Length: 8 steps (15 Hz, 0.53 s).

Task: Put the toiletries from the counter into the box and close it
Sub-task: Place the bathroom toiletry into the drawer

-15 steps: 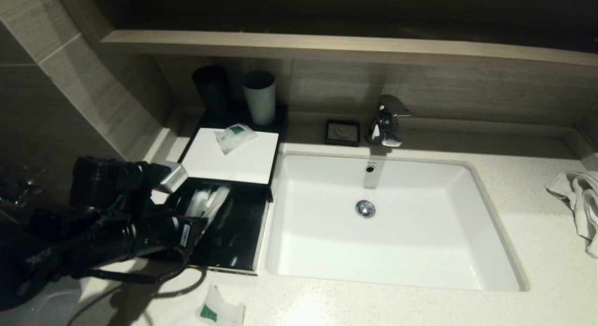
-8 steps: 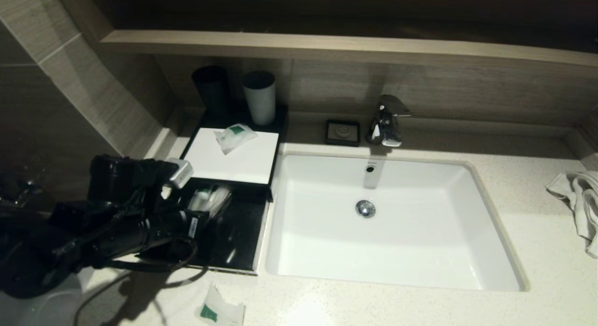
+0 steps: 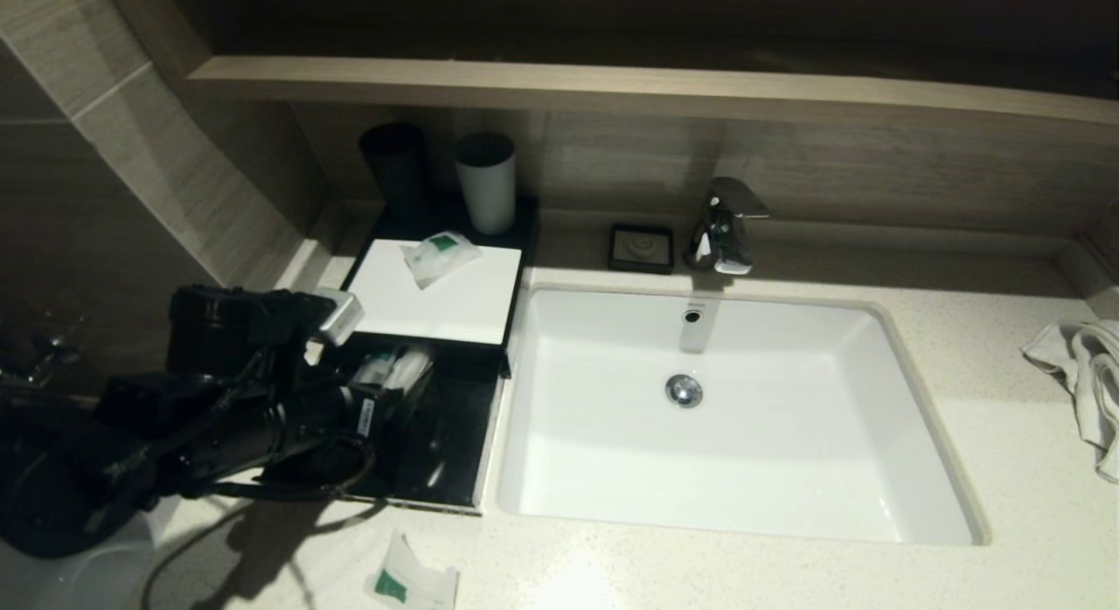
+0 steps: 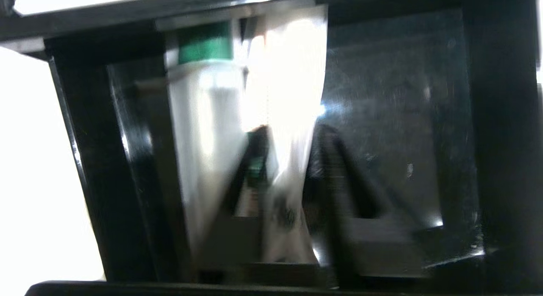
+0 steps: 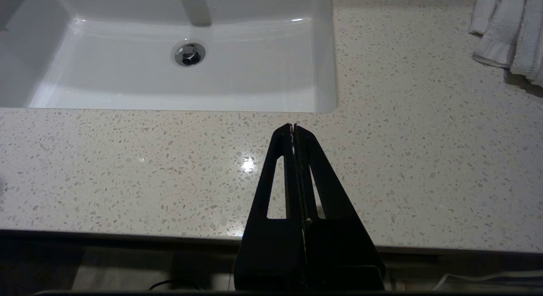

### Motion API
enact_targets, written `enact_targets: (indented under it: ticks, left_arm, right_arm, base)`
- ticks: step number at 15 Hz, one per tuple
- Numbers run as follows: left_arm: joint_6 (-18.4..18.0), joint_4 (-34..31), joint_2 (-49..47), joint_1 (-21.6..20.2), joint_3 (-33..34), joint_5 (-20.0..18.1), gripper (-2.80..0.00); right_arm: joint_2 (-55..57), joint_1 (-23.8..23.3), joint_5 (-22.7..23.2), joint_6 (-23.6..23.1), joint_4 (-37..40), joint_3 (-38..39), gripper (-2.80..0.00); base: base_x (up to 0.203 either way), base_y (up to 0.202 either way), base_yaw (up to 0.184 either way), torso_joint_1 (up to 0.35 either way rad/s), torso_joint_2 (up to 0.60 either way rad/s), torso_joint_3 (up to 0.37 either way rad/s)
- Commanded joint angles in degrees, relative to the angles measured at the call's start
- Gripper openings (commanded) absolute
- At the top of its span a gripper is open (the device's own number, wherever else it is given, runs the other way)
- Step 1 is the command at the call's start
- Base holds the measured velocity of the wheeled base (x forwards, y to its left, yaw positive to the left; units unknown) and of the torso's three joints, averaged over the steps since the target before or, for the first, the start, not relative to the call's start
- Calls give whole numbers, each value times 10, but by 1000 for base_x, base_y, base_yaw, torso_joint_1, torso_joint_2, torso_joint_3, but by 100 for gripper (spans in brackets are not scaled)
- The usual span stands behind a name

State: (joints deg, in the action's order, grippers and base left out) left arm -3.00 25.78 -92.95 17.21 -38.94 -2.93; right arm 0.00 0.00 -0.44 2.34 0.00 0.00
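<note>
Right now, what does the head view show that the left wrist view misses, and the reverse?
Head view only: the sachet on the box's white top, another sachet on the counter, the sink, two cups, the tap and the towel.
Left wrist view only: the left pincer parted, its fingers either side of one tube's end, and the other tube's green label.
Both: the open drawer with the two tubes inside.

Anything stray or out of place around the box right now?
Yes: one sachet lies on the box's white top panel rather than in the drawer, and another sachet sits on the counter.
</note>
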Motion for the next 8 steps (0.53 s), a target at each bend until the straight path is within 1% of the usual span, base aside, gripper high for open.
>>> enact_targets:
  ticks: [1, 3, 8]
  left_arm:
    - [0, 1, 12, 5, 0, 0, 0]
    - [1, 1, 20, 12, 0, 1, 0]
    - [3, 0, 75, 13, 0, 3, 0]
  right_arm:
    - [1, 0, 0, 0, 0, 0, -280]
    - [1, 0, 0, 0, 0, 0, -280]
    - [1, 0, 0, 0, 0, 0, -280]
  base:
    - [0, 0, 0, 0, 0, 0]
    - [0, 0, 0, 0, 0, 0]
    - [0, 0, 0, 0, 0, 0]
